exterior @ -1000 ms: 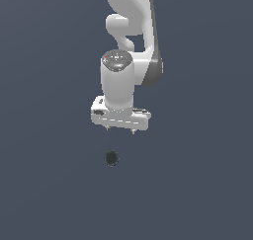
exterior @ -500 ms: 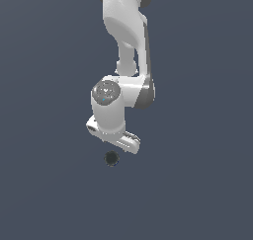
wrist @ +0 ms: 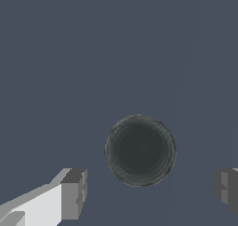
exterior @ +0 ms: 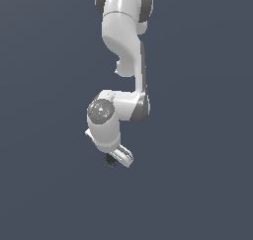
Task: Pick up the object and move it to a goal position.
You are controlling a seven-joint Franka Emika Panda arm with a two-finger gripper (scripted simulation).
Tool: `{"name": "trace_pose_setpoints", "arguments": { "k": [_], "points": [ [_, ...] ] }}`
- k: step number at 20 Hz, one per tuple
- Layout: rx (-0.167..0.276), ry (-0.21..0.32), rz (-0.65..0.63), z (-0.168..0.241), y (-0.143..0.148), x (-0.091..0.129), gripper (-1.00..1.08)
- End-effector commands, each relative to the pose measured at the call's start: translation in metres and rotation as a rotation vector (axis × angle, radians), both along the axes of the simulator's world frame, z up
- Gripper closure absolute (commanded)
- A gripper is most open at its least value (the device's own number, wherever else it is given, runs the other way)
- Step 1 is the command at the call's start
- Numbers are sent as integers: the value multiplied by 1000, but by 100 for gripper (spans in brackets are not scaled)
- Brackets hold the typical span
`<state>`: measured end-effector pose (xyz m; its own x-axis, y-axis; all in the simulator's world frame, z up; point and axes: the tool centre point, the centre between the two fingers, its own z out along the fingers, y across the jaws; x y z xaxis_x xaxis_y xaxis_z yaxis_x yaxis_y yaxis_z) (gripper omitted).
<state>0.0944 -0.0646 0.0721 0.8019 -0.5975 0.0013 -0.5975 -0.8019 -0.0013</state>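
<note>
- the object (wrist: 140,150) was round and dark, nearly black, with a faint sheen; seen end-on, it showed no way of pointing in either view.
- in the wrist view it lay between the two fingers (wrist: 73,194), with open gaps on both sides, touching neither one.
- the fingers stood wide apart, spread much wider than the object, and held nothing.
- in the exterior view the object (exterior: 110,160) showed only as a small dark shape peeking out at the lower end of the gripper (exterior: 120,158), partly hidden by the white hand, on the exterior view's left of it.
- the wrist view showed the gaps between object and fingers; the exterior view did not, since the fingers there were too small and covered to tell apart.
- the exterior view showed what the wrist view lacked: the white arm (exterior: 124,46) reaching down from the top of the picture, bent at a grey-capped joint, with the hand tilted.
- the ground (wrist: 93,48) around the object was a flat, plain blue-grey in both views.
</note>
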Motion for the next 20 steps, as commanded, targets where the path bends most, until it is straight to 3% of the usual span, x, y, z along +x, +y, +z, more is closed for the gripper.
{"name": "trace_pose_setpoints", "arguments": {
  "k": [1, 9, 20],
  "points": [
    [0, 1, -25, -5, -2, 2, -92],
    [0, 2, -34, -11, -3, 3, -92],
    [0, 2, -39, -58, -3, 2, -92]
  ]
}}
